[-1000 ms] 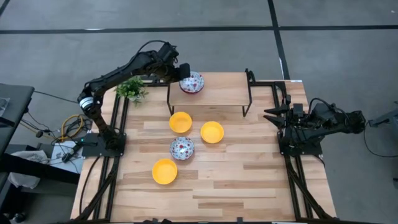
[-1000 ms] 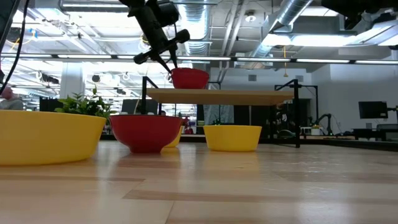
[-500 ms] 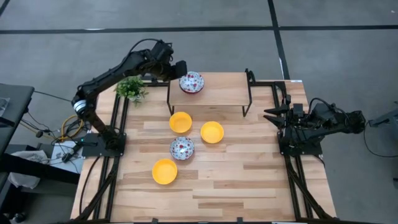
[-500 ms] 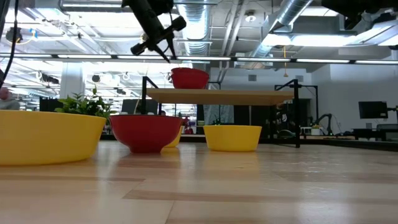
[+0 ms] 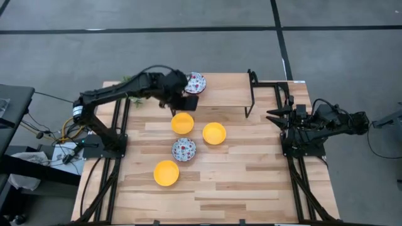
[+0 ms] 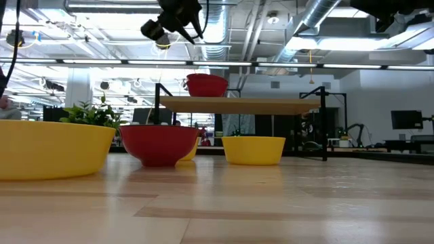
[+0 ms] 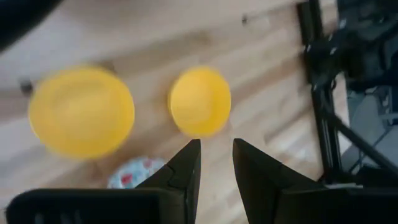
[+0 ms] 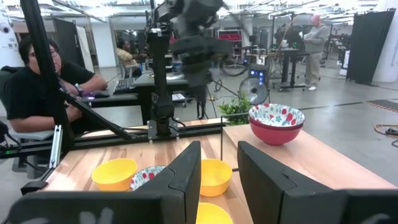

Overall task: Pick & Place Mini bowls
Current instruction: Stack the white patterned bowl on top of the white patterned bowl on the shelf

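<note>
I see floral bowls (image 5: 195, 82) stacked on the shelf (image 5: 226, 91); four bowls wait on the table (image 5: 251, 182). My left gripper (image 5: 188, 100) is parted, grasping nothing.

Even overhead light fills the high view, with soft short shadows under the raised shelf (image 5: 213, 94). In the low view, ceiling strip lights (image 6: 102, 61) glare toward twelve o'clock. The left wrist view is motion-blurred, its yellow bowls (image 7: 81, 112) smeared.

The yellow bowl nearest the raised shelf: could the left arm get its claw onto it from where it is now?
Probably yes. The left claw hangs empty high above that yellow bowl, fingers slightly apart, with nothing between them; the shelf stands to one side.
</note>
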